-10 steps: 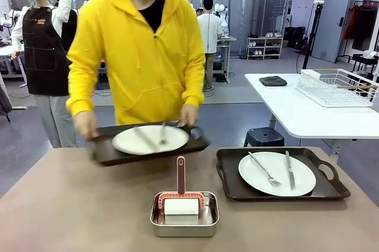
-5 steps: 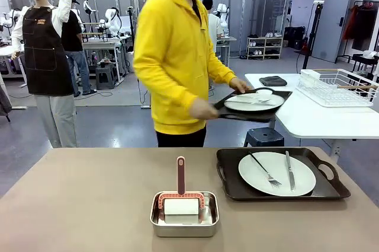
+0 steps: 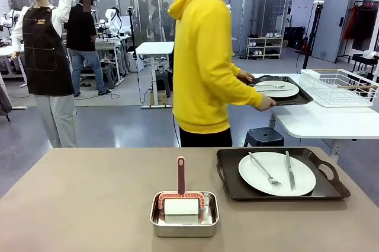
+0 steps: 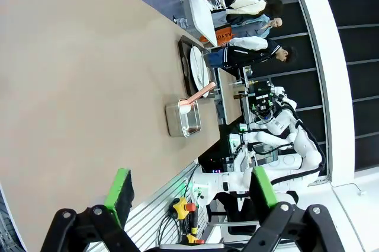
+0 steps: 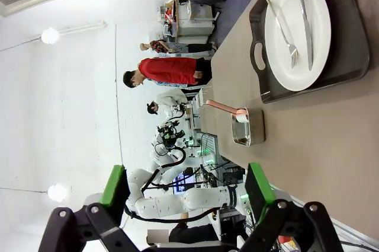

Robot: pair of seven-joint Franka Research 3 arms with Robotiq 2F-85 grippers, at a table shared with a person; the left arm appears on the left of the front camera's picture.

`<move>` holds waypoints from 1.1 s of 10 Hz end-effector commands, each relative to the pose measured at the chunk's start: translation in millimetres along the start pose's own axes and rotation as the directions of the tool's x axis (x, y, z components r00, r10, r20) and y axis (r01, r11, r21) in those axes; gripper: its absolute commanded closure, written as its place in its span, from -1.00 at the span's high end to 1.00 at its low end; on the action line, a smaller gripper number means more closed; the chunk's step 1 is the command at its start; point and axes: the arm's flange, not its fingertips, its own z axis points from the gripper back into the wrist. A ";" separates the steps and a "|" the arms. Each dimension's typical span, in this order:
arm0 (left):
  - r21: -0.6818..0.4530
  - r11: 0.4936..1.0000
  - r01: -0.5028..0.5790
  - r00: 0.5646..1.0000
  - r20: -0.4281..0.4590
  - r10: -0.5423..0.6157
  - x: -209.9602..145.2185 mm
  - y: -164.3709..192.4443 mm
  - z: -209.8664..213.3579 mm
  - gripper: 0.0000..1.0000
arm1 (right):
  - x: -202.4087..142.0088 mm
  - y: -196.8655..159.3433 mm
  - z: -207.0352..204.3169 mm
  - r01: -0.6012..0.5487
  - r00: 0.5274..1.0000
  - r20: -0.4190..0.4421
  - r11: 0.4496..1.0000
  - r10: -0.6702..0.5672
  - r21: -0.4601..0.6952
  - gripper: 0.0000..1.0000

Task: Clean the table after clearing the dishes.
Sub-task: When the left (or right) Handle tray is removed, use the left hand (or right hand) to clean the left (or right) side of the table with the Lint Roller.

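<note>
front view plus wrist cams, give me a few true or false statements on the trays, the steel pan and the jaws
1. A dark rectangular handled tray with a round white plate, a metal fork and a knife sits on the taupe table. True.
2. The small rectangular steel pan is empty. False: it holds a white block, with a reddish handle rising behind it.
3. The person in a yellow hoodie holds a second dark tray at the white table. True.
4. The left gripper and right gripper have shut jaws. False: both stand open, gripping nothing.
</note>
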 end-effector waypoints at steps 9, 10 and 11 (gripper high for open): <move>0.017 0.495 0.869 0.356 -0.716 -0.600 114.4 -294.6 -274.5 1.00 | -1.2 1.5 3.0 -0.005 1.000 -0.005 1.000 0.005 0.009 1.00; -0.052 0.441 0.896 0.246 -0.769 -0.590 109.8 -316.7 -324.4 1.00 | -1.2 1.5 3.0 -0.005 1.000 -0.005 1.000 0.005 0.009 1.00; -0.103 0.376 0.921 0.129 -0.829 -0.545 102.0 -333.0 -373.2 1.00 | -1.2 1.5 3.0 -0.005 1.000 -0.005 1.000 0.005 0.009 1.00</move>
